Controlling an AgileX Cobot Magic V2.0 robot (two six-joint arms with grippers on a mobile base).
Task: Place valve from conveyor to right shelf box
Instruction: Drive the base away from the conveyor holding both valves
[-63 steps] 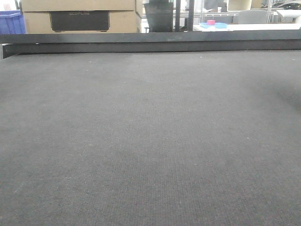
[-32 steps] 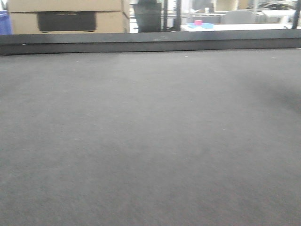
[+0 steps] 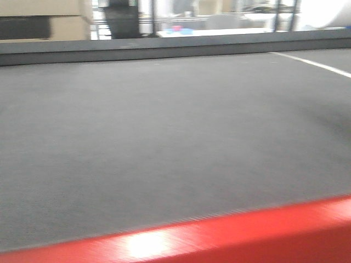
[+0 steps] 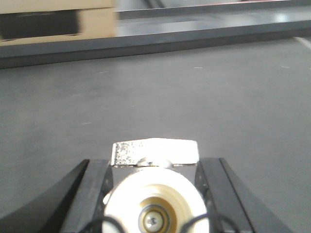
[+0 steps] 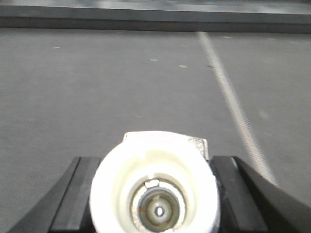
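The conveyor is a wide dark grey belt that fills the front view, with a black rail along its far side. No gripper shows in that view. In the left wrist view my left gripper is shut on a valve, whose round pale end faces the camera with a silver block behind it, held above the belt. The right wrist view shows my right gripper shut on a second valve in the same way. The right shelf box is out of view.
A red edge crosses the bottom of the front view. A white line runs over the belt at the right, and the same white line shows in the right wrist view. A cardboard box stands behind the rail.
The front view has swung: the background beyond the rail slid left, the white line came in at the right, and the red edge rose into the bottom of the frame.
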